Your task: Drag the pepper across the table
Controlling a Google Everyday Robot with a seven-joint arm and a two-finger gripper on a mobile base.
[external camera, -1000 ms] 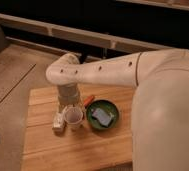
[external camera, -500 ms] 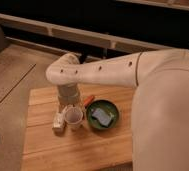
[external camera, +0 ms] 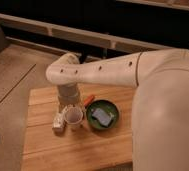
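Note:
The pepper [external camera: 89, 100] is a small slim orange-red piece lying on the light wooden plank table [external camera: 48, 145], just behind the green bowl [external camera: 102, 114]. My gripper [external camera: 69, 99] hangs down from the big white arm over the back middle of the table. It is just left of the pepper, and the wrist above hides most of it. I cannot tell whether it touches the pepper.
A white bottle [external camera: 74, 116] stands in front of the gripper, with a clear plastic cup to its right. The green bowl holds a grey-blue item [external camera: 102, 116]. My white body fills the right side. The floor lies to the left.

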